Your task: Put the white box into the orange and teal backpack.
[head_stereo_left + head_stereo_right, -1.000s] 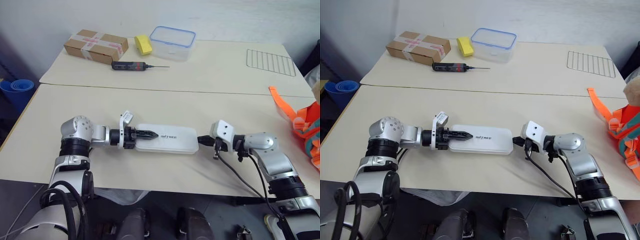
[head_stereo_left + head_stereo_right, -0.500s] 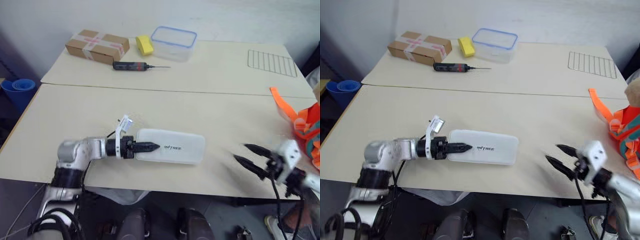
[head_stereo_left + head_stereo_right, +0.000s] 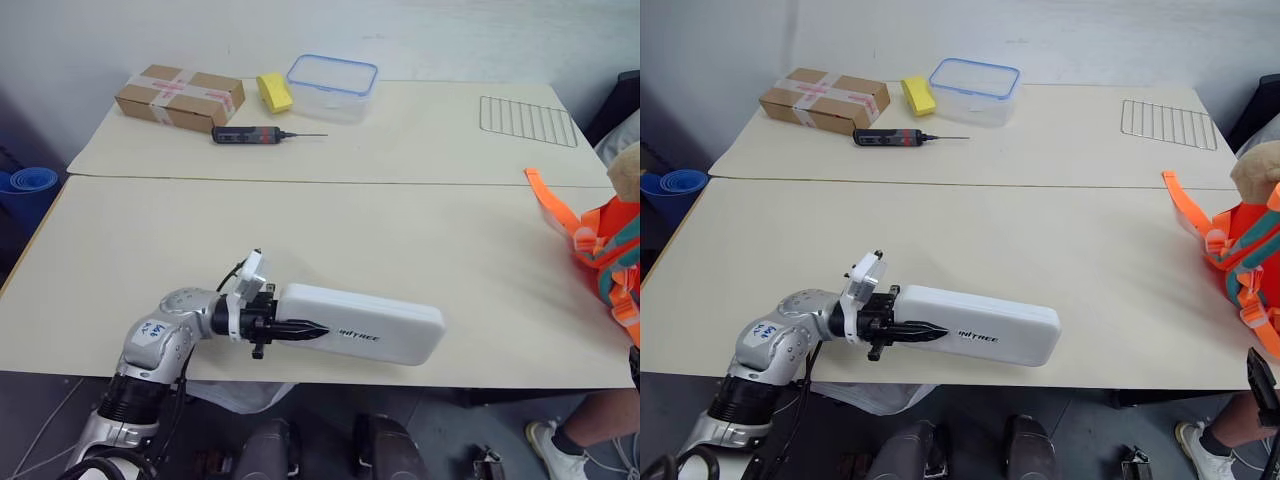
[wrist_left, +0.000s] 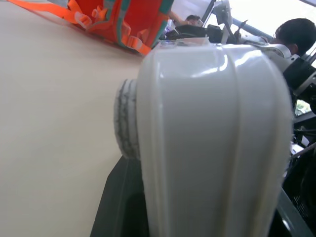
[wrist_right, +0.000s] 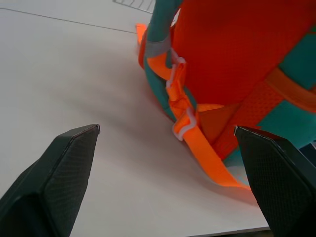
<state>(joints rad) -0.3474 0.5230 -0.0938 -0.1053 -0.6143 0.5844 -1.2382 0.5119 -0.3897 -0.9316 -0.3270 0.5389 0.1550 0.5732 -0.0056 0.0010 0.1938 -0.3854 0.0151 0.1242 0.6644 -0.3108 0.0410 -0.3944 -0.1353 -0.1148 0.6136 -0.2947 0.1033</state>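
Right fingers (image 5: 168,177) withdrawn; white box (image 3: 365,322) held above table (image 3: 400,230).

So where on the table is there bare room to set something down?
Free: the near table's middle, between the white box and the orange and teal backpack; also the far table between the clear container and wire rack. Crowded: far left, around the cardboard box, sponge, screwdriver.

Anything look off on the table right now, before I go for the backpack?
Yes: the white box is held by one end in the left end effector, and its free end hangs above the table, unsupported. The orange and teal backpack sits at the right edge, straps trailing.
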